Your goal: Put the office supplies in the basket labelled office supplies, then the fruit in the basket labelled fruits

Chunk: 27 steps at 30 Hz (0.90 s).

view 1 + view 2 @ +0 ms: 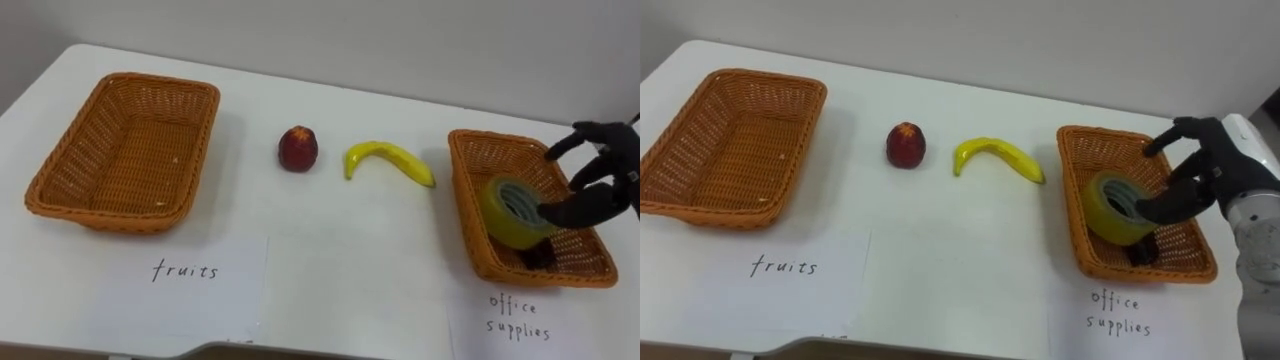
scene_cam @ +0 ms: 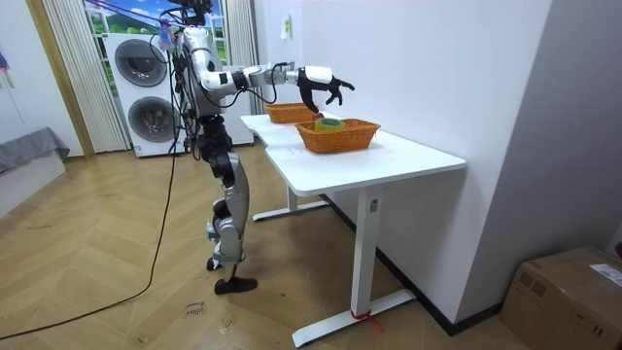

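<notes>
Left basket [image 1: 105,220] was seen empty, so no fruit judged sorted yet. Apple [image 1: 298,148] and banana [image 1: 385,157] were laid on the table [image 1: 330,270] between the baskets, apart from each other, easy to pick. Tape roll [image 1: 510,215] was seen tilted inside right basket [image 1: 462,190], propped beside a small dark item [image 1: 540,257]. Right hand [image 1: 610,170] was held above it, fingers spread, nothing gripped. Probably a release.
</notes>
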Motion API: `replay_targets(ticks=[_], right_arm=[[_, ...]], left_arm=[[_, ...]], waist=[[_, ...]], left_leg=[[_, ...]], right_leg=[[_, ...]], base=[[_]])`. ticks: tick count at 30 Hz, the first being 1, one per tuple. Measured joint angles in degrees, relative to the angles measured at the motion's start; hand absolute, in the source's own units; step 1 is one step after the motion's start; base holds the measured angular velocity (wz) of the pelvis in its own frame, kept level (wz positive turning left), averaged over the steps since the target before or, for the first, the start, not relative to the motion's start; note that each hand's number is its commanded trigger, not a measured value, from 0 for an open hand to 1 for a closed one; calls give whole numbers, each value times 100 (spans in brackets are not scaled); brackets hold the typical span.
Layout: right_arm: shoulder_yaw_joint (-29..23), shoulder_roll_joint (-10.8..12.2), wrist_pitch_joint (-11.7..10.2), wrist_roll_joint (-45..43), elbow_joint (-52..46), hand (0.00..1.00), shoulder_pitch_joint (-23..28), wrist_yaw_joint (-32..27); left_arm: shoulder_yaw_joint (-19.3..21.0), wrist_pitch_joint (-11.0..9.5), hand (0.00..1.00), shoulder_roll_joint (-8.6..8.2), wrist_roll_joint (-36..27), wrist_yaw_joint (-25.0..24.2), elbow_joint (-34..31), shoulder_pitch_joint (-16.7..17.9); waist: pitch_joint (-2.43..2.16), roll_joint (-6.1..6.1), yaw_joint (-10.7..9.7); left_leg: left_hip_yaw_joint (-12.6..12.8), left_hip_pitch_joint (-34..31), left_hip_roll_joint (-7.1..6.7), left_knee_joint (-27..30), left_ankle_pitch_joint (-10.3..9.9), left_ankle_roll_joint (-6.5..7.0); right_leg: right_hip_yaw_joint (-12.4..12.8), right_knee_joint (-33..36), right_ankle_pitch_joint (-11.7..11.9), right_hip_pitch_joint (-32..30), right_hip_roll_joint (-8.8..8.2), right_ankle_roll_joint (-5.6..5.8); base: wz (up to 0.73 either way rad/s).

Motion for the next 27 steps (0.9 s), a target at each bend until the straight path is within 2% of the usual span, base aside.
replay_targets(ticks=[21,27], right_arm=[[0,0,-5,5,0,0,1,-9],[-2,0,-106,16,0,0,1,-175]], left_arm=[[0,0,0,0,-2,39,0,32],[-10,-4,0,-2,-2,113,6,40]], waist=[[20,32,-2],[20,51,12]], left_leg=[[0,-1,-1,14,0,0],[14,41,3,14,0,0]], right_leg=[[3,-17,0,-6,2,1],[22,-6,0,-6,8,0]], base=[[0],[-1]])
